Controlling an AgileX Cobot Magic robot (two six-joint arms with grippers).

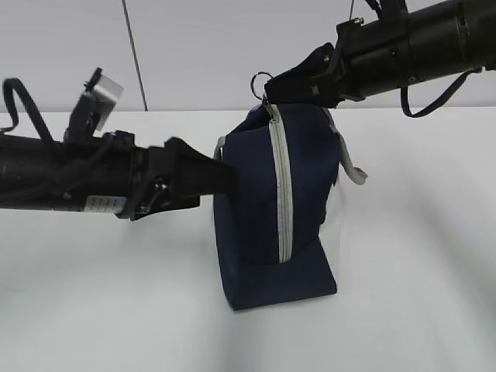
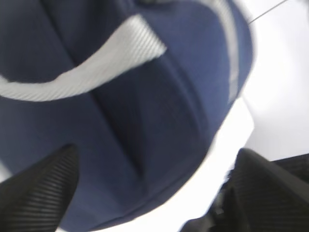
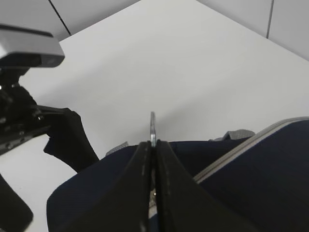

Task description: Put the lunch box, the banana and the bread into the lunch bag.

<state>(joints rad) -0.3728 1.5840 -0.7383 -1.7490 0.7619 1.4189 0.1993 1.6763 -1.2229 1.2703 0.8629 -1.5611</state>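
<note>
The navy lunch bag (image 1: pixel 263 225) stands on end on the white table, its grey zipper (image 1: pixel 282 194) running down the side facing me. My right gripper (image 1: pixel 275 91) is at the bag's top, shut on the metal ring pull (image 1: pixel 260 83); the right wrist view shows the ring (image 3: pixel 152 126) pinched between the closed fingers (image 3: pixel 140 193). My left gripper (image 1: pixel 225 177) is open against the bag's left side. In the left wrist view the bag (image 2: pixel 145 135) and a grey strap (image 2: pixel 82 72) fill the space ahead of the spread fingers (image 2: pixel 38 193). The lunch box, banana and bread are out of view.
The white table (image 1: pixel 418 271) extends around the bag, with a pale wall (image 1: pixel 201 46) behind it. A grey strap handle (image 1: pixel 353 167) hangs off the bag's right side. The left arm and its camera (image 3: pixel 29 46) show in the right wrist view.
</note>
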